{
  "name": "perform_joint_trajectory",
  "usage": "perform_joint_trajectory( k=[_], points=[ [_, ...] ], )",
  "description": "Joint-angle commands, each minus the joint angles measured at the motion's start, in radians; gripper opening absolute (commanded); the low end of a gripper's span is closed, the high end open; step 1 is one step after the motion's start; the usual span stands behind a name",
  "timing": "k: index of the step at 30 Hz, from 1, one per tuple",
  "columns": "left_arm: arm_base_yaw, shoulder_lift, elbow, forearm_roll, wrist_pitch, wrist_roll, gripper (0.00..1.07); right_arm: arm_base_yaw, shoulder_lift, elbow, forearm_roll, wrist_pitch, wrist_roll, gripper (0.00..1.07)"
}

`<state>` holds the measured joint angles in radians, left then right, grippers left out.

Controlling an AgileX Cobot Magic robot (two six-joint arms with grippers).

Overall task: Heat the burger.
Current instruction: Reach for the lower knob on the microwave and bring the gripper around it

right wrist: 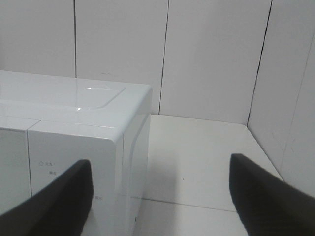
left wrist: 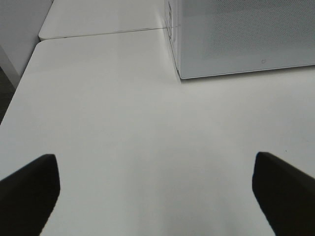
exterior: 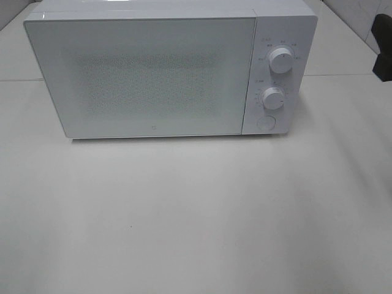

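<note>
The burger is not visible in any view. A white microwave stands at the back of the white table with its door shut. It has two round knobs and a round button on its right panel. My left gripper is open and empty, high over the bare table, in front of and to the left of the microwave's front left corner. My right gripper is open and empty, held up beside the microwave's upper right corner.
The white table stretches in front of the microwave. A seam joins two tabletops to the left of the microwave. White wall panels rise behind it. A dark shape shows at the right edge of the high view.
</note>
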<state>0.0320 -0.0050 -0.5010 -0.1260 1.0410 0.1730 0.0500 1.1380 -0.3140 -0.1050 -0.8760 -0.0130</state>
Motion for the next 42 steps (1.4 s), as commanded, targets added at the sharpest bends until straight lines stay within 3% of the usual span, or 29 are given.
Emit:
perform_joint_trajectory(
  k=[1, 11, 14, 17, 20, 25, 32, 36, 42],
  points=[
    [0.002, -0.022, 0.003, 0.001, -0.005, -0.006, 1.02, -0.003, 0.138, 0.048, -0.013, -0.259, 0.000, 0.76],
    [0.002, -0.022, 0.003, 0.001, -0.005, -0.006, 1.02, 0.033, 0.346, 0.062, 0.016, -0.393, -0.005, 0.77],
    [0.002, -0.022, 0.003, 0.001, -0.005, -0.006, 1.02, 0.098, 0.387, 0.061, 0.090, -0.395, -0.010, 0.77],
    [0.002, -0.022, 0.003, 0.001, -0.005, -0.006, 1.02, 0.207, 0.483, 0.048, 0.240, -0.465, -0.063, 0.77],
    [0.002, -0.022, 0.003, 0.001, -0.005, -0.006, 1.02, 0.226, 0.503, 0.040, 0.260, -0.487, -0.063, 0.77],
    [0.002, -0.022, 0.003, 0.001, -0.006, -0.006, 1.02, 0.328, 0.601, -0.044, 0.328, -0.511, -0.048, 0.76],
    [0.002, -0.022, 0.003, 0.001, -0.006, -0.006, 1.02, 0.376, 0.689, -0.109, 0.457, -0.531, -0.047, 0.76],
    [0.002, -0.022, 0.003, 0.001, -0.006, -0.006, 1.02, 0.430, 0.743, -0.150, 0.472, -0.541, -0.045, 0.76],
    [0.002, -0.022, 0.003, 0.001, -0.006, -0.006, 1.01, 0.431, 0.773, -0.195, 0.473, -0.551, -0.050, 0.76]
  ],
)
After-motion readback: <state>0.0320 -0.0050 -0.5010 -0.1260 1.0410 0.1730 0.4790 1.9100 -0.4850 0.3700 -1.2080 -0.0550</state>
